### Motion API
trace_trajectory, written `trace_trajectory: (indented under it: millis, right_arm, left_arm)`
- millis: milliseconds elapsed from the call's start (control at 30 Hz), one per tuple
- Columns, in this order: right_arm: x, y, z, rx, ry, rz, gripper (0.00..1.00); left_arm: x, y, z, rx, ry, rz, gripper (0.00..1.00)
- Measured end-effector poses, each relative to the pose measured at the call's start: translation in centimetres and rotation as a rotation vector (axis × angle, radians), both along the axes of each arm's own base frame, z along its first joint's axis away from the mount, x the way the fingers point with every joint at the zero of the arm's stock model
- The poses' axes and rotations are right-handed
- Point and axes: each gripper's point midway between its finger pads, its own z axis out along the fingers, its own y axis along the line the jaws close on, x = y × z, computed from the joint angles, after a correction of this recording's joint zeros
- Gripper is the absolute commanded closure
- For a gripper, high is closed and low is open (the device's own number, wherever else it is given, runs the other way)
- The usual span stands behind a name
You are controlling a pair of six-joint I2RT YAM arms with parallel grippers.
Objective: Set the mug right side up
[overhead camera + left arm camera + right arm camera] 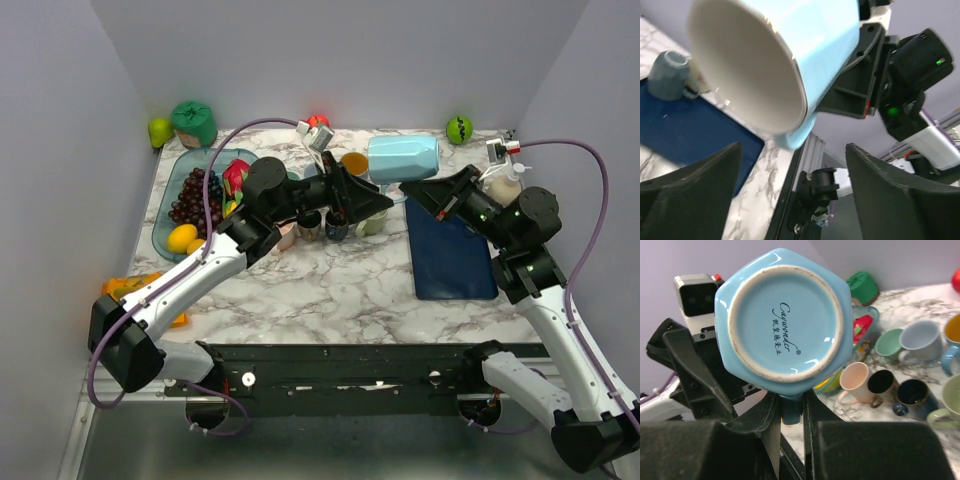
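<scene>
The light blue mug (403,158) is held on its side, raised above the marble worktop (330,290) near the dark blue mat (450,255). The jaws of the right gripper (790,410) are clenched on the mug's handle (790,417), with the base turned toward the right wrist camera. The jaws of the left gripper (792,155) are released and spread wide beneath the mug's open mouth, clear of it.

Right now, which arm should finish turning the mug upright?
Right. The right gripper pinches the blue mug by its handle, sideways in the air; the left gripper is open, holding nothing.
</scene>
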Motion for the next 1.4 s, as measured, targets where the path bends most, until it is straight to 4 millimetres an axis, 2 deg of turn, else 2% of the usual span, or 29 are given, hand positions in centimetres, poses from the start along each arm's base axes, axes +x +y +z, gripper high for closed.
trace_trajectory:
  millis: [133,267,433,767,800,867,900,933,1167,1200,1267,1300,1400]
  right_arm:
    - [-0.9,1.0,1.7,0.052,-0.039,0.043,0.99]
    - [-1.4,1.3,3.1,0.092,-0.077,0.065,0.99]
    - [-2.0,1.6,4.2,0.129,-0.105,0.089,0.99]
    - [-2.6,2.5,4.8,0.186,-0.130,0.131,0.99]
    - [-2.7,2.6,4.7,0.189,-0.131,0.135,0.99]
    - [-2.9,2.9,4.7,0.195,-0.131,0.147,0.99]
    - [-3.0,3.0,4.6,0.197,-0.129,0.152,0.99]
    - [-3.0,3.1,4.5,0.201,-0.127,0.154,0.99]
    - [-2.6,2.8,4.3,0.218,-0.111,0.120,0.99]
    - [-2.5,2.8,4.2,0.216,-0.107,0.114,0.98]
    - [-2.5,2.7,3.9,0.206,-0.098,0.099,0.88]
    - [-2.3,2.6,3.6,0.198,-0.087,0.087,0.69]
    - [-1.8,2.4,2.1,0.151,-0.039,0.048,0.36]
  left_arm:
    - [-0.7,-0.4,2.5,-0.068,-0.027,-0.039,0.40]
    - [-0.9,-0.4,3.6,-0.111,-0.019,-0.051,0.54]
    - [-0.9,-0.5,4.2,-0.140,0.005,-0.055,0.64]
    - [-0.9,-0.4,5.7,-0.217,0.046,-0.060,0.66]
    - [-0.9,-0.5,5.8,-0.223,0.049,-0.063,0.68]
    - [-0.8,-0.6,5.9,-0.237,0.057,-0.068,0.78]
    - [-0.8,-0.6,6.0,-0.242,0.062,-0.071,0.85]
    - [-0.7,-0.7,6.0,-0.245,0.065,-0.072,0.99]
    - [-0.4,-0.9,5.9,-0.260,0.074,-0.078,1.00]
    - [-0.3,-0.9,5.9,-0.257,0.073,-0.075,1.00]
    - [-0.2,-1.0,5.6,-0.245,0.068,-0.067,1.00]
    - [-0.1,-1.0,5.3,-0.235,0.069,-0.059,1.00]
    - [0.6,-1.0,4.0,-0.180,0.074,-0.006,1.00]
